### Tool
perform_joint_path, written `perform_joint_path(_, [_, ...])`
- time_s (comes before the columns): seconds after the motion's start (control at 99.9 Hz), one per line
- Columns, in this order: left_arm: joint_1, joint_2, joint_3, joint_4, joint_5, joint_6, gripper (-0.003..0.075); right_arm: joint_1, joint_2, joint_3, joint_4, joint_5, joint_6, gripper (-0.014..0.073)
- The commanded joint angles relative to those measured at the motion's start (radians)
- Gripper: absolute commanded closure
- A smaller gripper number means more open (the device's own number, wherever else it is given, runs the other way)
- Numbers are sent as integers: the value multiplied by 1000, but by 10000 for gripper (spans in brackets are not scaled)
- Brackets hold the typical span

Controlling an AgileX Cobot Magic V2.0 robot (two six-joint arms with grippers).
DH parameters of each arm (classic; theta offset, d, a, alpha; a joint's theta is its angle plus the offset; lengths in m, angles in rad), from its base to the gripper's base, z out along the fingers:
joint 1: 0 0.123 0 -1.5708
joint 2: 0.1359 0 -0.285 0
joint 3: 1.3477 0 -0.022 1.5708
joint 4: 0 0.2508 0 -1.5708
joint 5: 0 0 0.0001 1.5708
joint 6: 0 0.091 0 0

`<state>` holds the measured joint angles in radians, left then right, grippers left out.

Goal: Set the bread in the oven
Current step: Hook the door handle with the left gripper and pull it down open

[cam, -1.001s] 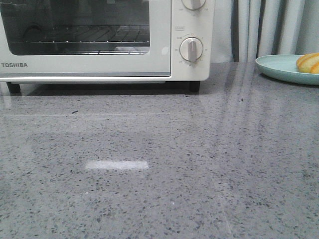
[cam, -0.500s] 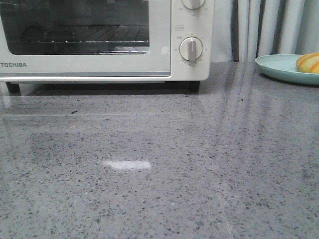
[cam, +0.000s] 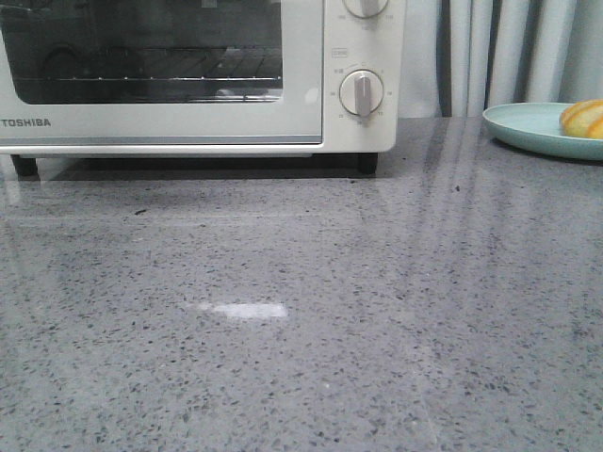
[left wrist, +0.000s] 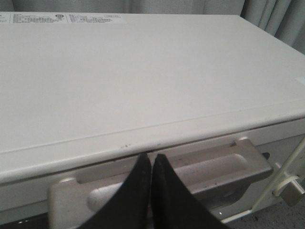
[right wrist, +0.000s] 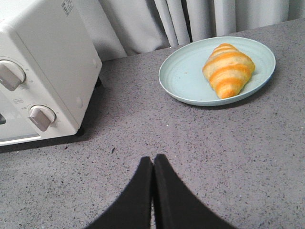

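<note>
bread (cam: pixel 585 119) lies on a teal plate (cam: pixel 528 124) at the worktop's (cam: pixel 301 320) far right, oven (cam: pixel 188 75) door closed. left pincer (left wrist: pixel 152 164) is pressed together, empty, above the oven handle (left wrist: pixel 209 164). right pincer (right wrist: pixel 153 167) likewise, over bare worktop near the plate.

Left gripper (left wrist: pixel 151 160): two matte black fingers (left wrist: pixel 136 195), smooth, tapering to rounded tips, faint grey dust on the surface. Right gripper (right wrist: pixel 153 163): same build, two black fingers (right wrist: pixel 138 195) widening toward the base, narrow pale seam between them. No cables, screws or markings visible on either.
</note>
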<state>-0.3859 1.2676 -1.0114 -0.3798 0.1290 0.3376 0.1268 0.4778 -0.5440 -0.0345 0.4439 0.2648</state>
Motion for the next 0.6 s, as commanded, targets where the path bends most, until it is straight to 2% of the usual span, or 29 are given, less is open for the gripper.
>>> perform_joint_path(0.0, [-5,4,-35,-2,-70,1,741,2,11,-37,-12,-68,-12,643])
perform_joint_path(0.21, [-1,24,-35,-2,-72,1,741,2,11,-37,-12,-68,-12,643])
perform_joint_path(0.59, [-1,-28,12,12,149,1,741,2,11,-37,-12,-68,-12,643])
